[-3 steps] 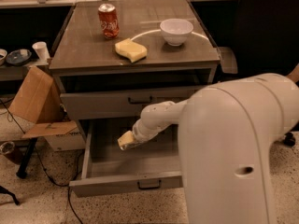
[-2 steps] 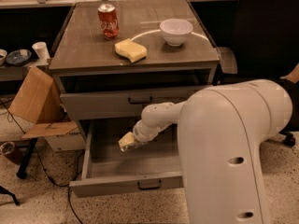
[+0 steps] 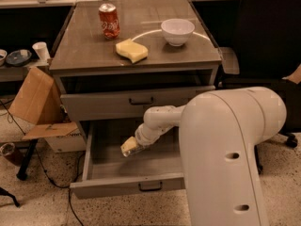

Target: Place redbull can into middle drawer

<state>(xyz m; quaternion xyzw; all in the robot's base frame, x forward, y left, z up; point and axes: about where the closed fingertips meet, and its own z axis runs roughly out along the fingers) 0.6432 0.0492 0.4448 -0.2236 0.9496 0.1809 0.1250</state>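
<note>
The middle drawer (image 3: 108,188) is pulled wide open below the table top, its dark bar handle facing me. My gripper (image 3: 128,146) reaches down into the drawer from the right and hangs just above its floor, left of centre. Its pale yellowish tip is all that shows. The redbull can is not visible as a separate thing, and I cannot tell if it is in the gripper. The bare drawer floor (image 3: 113,164) in front of the gripper holds nothing I can see.
The upper drawer front (image 3: 108,106) is closed. On the table top (image 3: 84,55) stand a red cola can (image 3: 109,20), a yellow sponge (image 3: 131,50) and a white bowl (image 3: 177,31). A cardboard box (image 3: 35,98) is at the left and a black chair (image 3: 268,36) at the right. My arm's big white link (image 3: 225,164) blocks the right foreground.
The gripper sinks a little lower inside the open drawer. The arm's big near link shifts slightly.
</note>
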